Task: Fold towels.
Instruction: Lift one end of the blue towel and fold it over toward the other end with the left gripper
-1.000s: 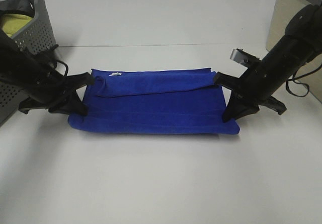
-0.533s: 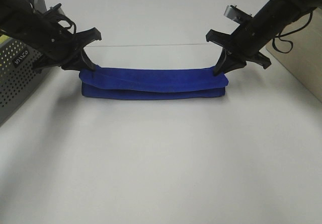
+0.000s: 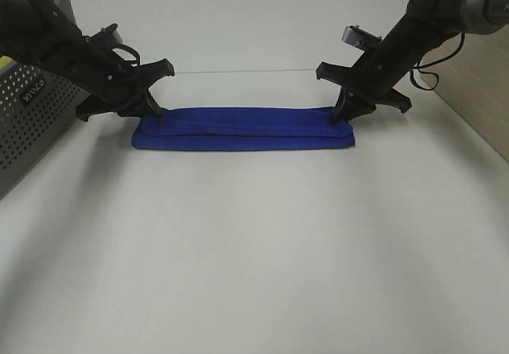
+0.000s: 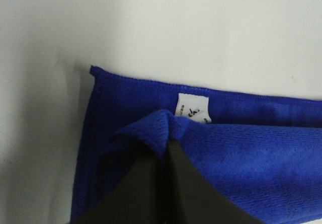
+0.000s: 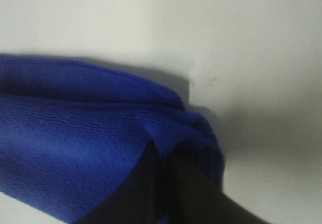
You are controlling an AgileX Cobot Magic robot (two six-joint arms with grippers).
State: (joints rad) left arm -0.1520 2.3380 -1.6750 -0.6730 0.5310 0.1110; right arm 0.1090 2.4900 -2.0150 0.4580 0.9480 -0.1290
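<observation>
A plain white desk (image 3: 254,274) fills the view, lit evenly, with a faint seam line running across it just behind the towel (image 3: 242,129). The royal-blue towel lies flat on the desk as a long narrow band, folded over on itself so that stacked layers show along its near edge.

My left tool (image 3: 151,109) comes down at a slant onto the towel's left end and is clenched on a corner of the top layer. In my left wrist view the cloth puckers into a small peak at the tips, and a white tag (image 4: 193,108) sits on the layer underneath, just beyond that peak.

My right tool (image 3: 340,115) mirrors it at the towel's right end. In my right wrist view the cloth bunches up around the tips, so I read it as pinched on that corner too.

I hold both corners low, touching the stack, so the folded edge lands square on the layers beneath, not sliding askew.

A grey perforated basket (image 3: 32,123) stands well beyond the towel's left end, apart from it.

I judge this lengthwise fold to be laid down, with letting go the next step.
</observation>
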